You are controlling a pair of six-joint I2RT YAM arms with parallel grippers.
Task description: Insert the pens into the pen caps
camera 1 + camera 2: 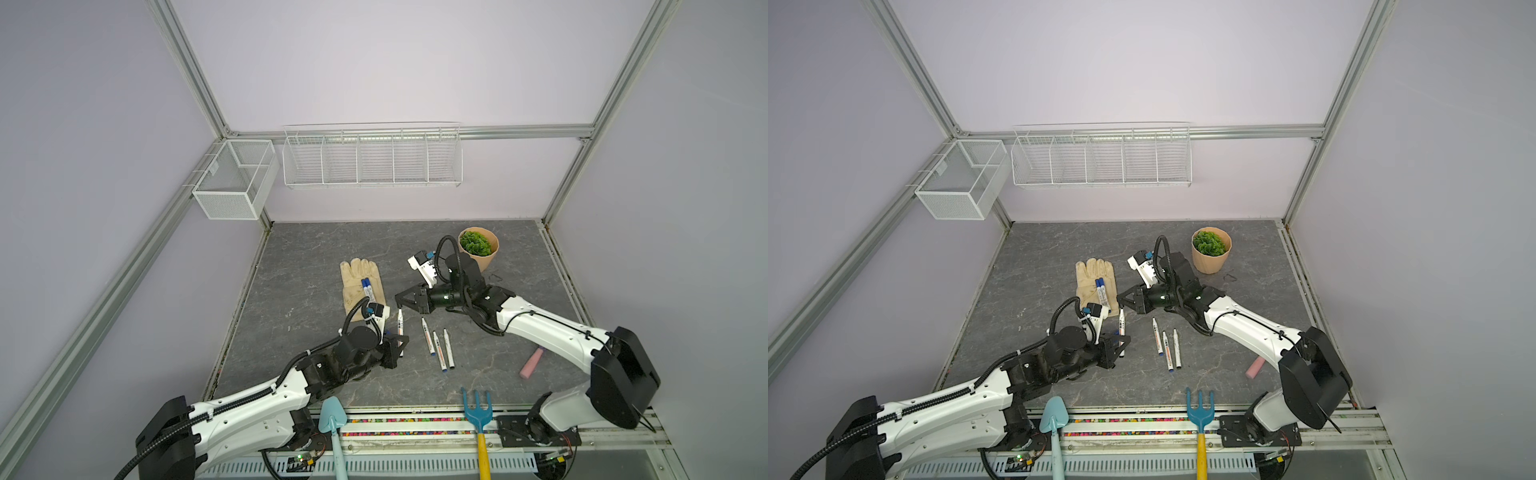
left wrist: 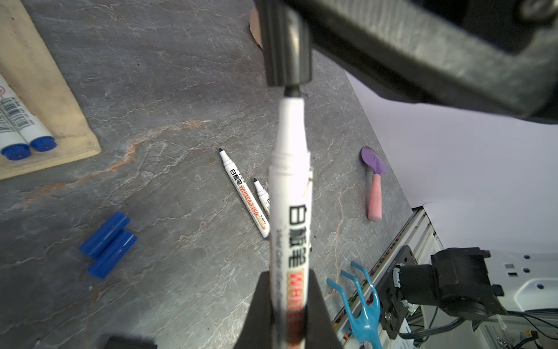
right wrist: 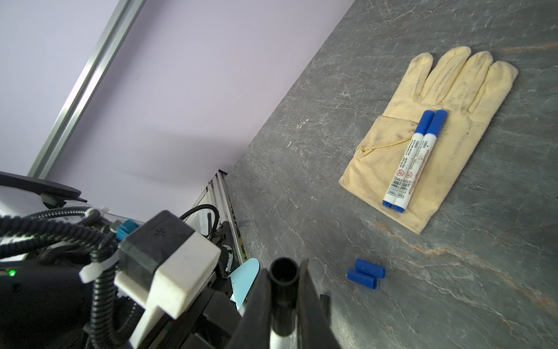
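left gripper (image 2: 290, 311): black parallel jaws drawn narrow, clamping the lower barrel of a white marker pen with printed label (image 2: 289, 187); also seen in a top view (image 1: 397, 351).
right gripper (image 3: 283, 302): jaws drawn narrow, clamping a short black plastic cap (image 3: 283, 279) with its open mouth facing the left arm.
pen to cap: the dark nib meets the cap's mouth. the white tapered neck is outside the cap. pen and cap stand in line, between the two grippers and clear of the surface.
held pen axis: in both top views the long axis runs from the near edge toward the back wall, with the nib at the far end.
loose caps: two blue cylindrical plastic caps (image 2: 108, 244) lie side by side, touching, between the grippers and the glove.
uncapped pens: three white uncapped marker pens (image 1: 438, 347) lie flat, close together, just to the right of the left gripper. their nibs point toward the back wall and their axes run nearly parallel to the held pen.
capped pens: two white blue-capped marker pens (image 3: 413, 160) lie touching on the palm of a cream fabric work glove (image 3: 453, 99), caps toward the glove's fingers.
surface: dark grey marbled stone-look tabletop (image 1: 311, 270), flat and matt.
outer items: tan pot with green plant (image 1: 478, 247) sits at the far right. a pink-handled purple trowel (image 2: 374, 184) lies near the right edge. a pale blue plastic shovel (image 1: 332, 419) and a blue rake with yellow handle (image 1: 478, 409) lie across the near edge.
room: pale lilac walls in an aluminium profile frame (image 1: 199, 83). a white wire divided basket (image 1: 372, 160) and a white mesh box (image 1: 232, 183) hang on the walls.
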